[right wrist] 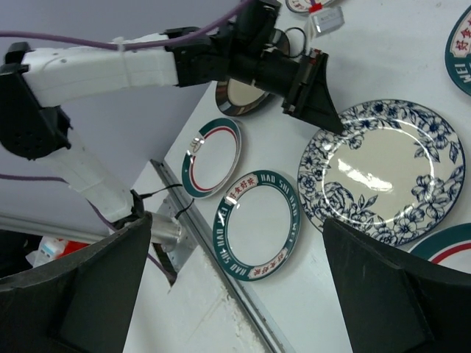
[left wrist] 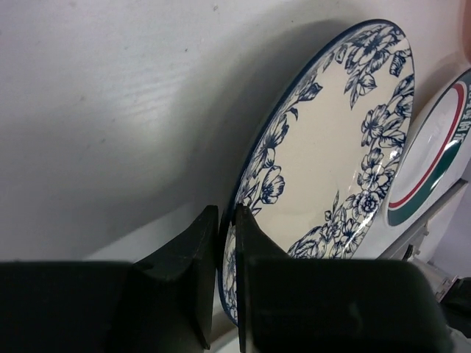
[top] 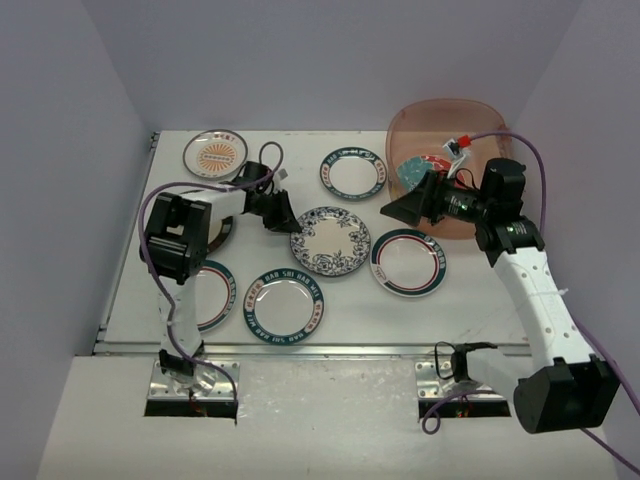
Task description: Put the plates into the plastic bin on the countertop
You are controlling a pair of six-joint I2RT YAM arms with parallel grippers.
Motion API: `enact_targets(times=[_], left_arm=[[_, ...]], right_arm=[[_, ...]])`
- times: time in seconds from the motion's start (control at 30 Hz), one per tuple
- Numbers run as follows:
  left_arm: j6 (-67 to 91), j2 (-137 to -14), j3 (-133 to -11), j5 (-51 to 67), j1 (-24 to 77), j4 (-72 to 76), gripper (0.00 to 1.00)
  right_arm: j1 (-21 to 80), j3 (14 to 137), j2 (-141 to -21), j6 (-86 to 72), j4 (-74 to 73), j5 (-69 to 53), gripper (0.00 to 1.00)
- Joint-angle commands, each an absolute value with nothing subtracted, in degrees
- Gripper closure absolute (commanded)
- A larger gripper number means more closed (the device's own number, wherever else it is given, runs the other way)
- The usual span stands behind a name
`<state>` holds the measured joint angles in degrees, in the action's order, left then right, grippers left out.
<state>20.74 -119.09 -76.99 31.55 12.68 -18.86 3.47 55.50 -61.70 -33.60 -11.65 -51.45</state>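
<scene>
My left gripper (top: 278,212) is shut on the left rim of the blue floral plate (top: 330,241), which is in the middle of the countertop (top: 480,300). In the left wrist view the jaws (left wrist: 228,243) pinch the plate's rim (left wrist: 338,147), and the gripped edge seems raised a little. My right gripper (top: 405,208) is open and empty, hovering by the front left corner of the plastic bin (top: 470,225). The bin holds a red-teal plate (top: 415,170). In the right wrist view the open right gripper (right wrist: 237,235) hangs above a green-rimmed plate (right wrist: 257,228).
Other plates lie on the countertop: orange sunburst (top: 215,154), green-rimmed (top: 352,173), green-and-red-rimmed (top: 408,262), lettered green (top: 284,304), one at front left (top: 212,295), and a black-rimmed one (top: 222,232) partly under the left arm. A metal rail (top: 330,348) runs along the front edge.
</scene>
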Motion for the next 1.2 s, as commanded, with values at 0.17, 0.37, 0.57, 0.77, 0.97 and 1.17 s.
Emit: enact_targets(times=[0.17,0.37,0.57,0.77,0.97,1.17], left_arm=[[30.86,-90.54,-64.82,36.65,10.42,-5.39,1.0],[36.0,-82.34,-60.92,48.45,11.93,0.86,1.0],[43.83,-78.96,-56.82,55.3,13.49,12.88,1.0],[54.79,-79.37,-53.76,59.13,15.66,28.93,1.0],[50.71,-80.68,-57.29,54.4,15.82,21.1,0.98],[37.84,-75.92,-62.78,33.7,15.68,-2.04,0.0]], right_arm=[[4.16,56.63,-69.43,-30.32,-12.38,-45.33,0.03],[4.31,56.17,-72.09,-29.83,-11.9,-42.89,0.07],[4.3,54.89,-75.53,-33.11,-7.35,-48.42,0.16],[5.18,53.95,-78.03,-34.65,-4.01,-52.08,0.38],[5.19,54.12,-77.57,-34.79,-5.0,-54.01,1.0],[2.2,55.71,-75.81,-39.84,-6.6,-45.83,1.0]])
